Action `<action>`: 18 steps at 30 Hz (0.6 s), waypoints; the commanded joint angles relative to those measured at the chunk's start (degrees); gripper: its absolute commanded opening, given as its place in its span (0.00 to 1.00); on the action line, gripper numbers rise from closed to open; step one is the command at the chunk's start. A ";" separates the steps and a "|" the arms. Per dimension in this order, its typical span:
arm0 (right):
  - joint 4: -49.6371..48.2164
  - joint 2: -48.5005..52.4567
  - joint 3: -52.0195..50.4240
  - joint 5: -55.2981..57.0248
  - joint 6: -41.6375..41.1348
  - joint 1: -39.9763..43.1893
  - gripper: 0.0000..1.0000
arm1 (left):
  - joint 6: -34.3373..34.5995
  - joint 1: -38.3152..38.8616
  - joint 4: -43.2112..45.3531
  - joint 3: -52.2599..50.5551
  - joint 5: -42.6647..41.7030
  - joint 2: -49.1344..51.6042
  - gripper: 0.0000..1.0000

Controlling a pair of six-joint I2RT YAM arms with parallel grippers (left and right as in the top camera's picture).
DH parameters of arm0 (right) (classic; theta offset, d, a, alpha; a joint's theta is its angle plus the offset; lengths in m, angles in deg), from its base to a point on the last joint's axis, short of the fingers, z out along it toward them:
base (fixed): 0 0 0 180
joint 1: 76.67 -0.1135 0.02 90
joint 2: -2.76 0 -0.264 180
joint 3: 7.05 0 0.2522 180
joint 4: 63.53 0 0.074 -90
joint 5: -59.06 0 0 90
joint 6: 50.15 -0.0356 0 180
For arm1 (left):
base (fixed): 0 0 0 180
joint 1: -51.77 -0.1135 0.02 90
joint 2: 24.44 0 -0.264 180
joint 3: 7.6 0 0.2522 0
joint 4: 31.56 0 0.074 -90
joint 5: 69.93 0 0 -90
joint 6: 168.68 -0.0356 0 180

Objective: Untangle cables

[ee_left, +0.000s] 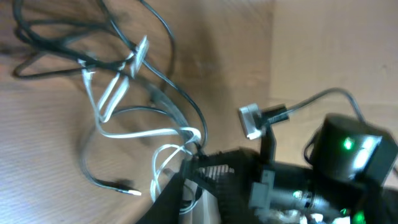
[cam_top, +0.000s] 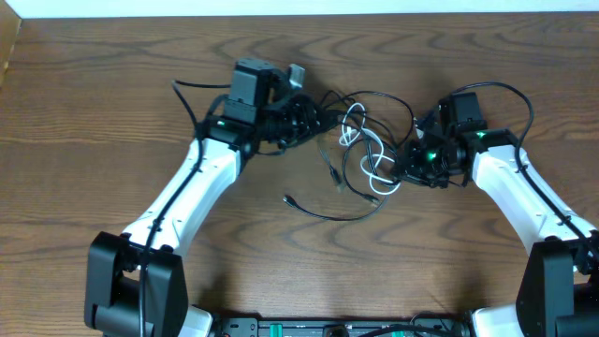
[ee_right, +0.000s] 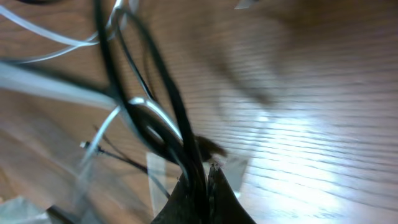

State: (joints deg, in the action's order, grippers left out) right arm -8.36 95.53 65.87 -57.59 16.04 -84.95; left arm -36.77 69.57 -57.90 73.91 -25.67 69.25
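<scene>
Wooden tabletop (cam_top: 112, 112) holds cables (cam_top: 354, 120), mostly tangled between both arms; right pincer (cam_top: 413, 161) clenches black ones; left pincer (cam_top: 298, 114) grip cannot be told.

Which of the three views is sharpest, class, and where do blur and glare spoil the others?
Overhead: sharp and evenly lit, the white cable crisp against the table. Left wrist: mildly soft, though the white cable and the grey plug are readable. Right wrist: heavily smeared, the black cables reduced to streaks, with a bright glare patch on the wood at right.
</scene>
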 commanded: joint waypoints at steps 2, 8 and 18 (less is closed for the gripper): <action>0.13 0.02 -0.02 1.90 0.57 0.39 0.01 | -5.99 -1.79 -6.43 0.83 8.35 -2.08 0.54; -1.46 0.02 -0.02 -1.86 0.57 0.35 0.01 | -6.29 1.92 -11.04 0.83 8.26 -2.05 0.52; -4.70 0.02 -0.02 -10.91 0.52 0.35 0.01 | -2.97 14.23 -11.91 0.81 13.00 -1.46 0.42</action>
State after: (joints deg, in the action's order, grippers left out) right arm -12.47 95.59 65.84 -63.65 16.19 -84.62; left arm -41.44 81.00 -69.36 74.01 -16.29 68.55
